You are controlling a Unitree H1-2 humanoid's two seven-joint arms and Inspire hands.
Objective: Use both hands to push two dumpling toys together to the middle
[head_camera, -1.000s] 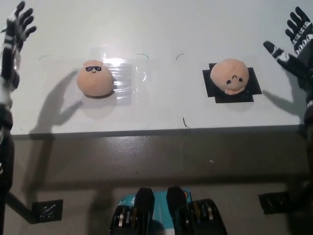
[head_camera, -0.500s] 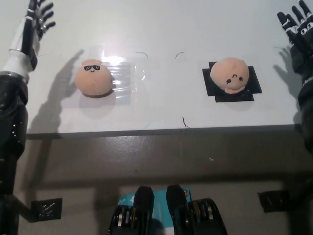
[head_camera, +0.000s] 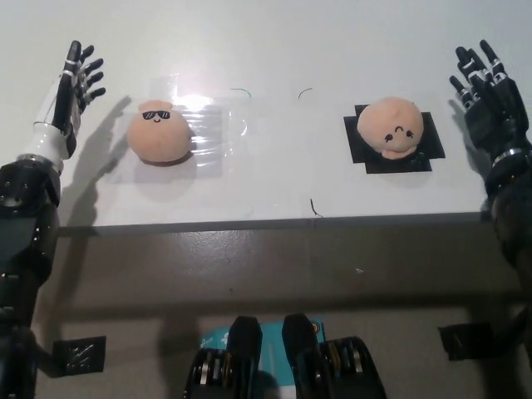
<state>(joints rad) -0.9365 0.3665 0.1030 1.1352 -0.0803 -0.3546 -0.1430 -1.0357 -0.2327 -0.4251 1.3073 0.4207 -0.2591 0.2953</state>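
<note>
Two peach dumpling toys lie on the white table (head_camera: 274, 166). The one with sunglasses (head_camera: 159, 135) sits on a shiny clear patch at the left. The one with a small face (head_camera: 391, 127) rests on a black square at the right. My white left hand (head_camera: 70, 91) is open, held edge-on a short way left of the sunglasses dumpling, not touching it. My black right hand (head_camera: 486, 96) is open too, standing apart to the right of the other dumpling.
The table's front edge (head_camera: 274, 223) runs across the middle of the picture, with grey floor below it. Small pen marks (head_camera: 314, 206) dot the tabletop between the toys. Black floor markers (head_camera: 81, 355) lie at both lower corners.
Both hands have come down and inward toward the dumplings, the left from the far upper corner, the right from the right edge. The dumplings have not moved.
</note>
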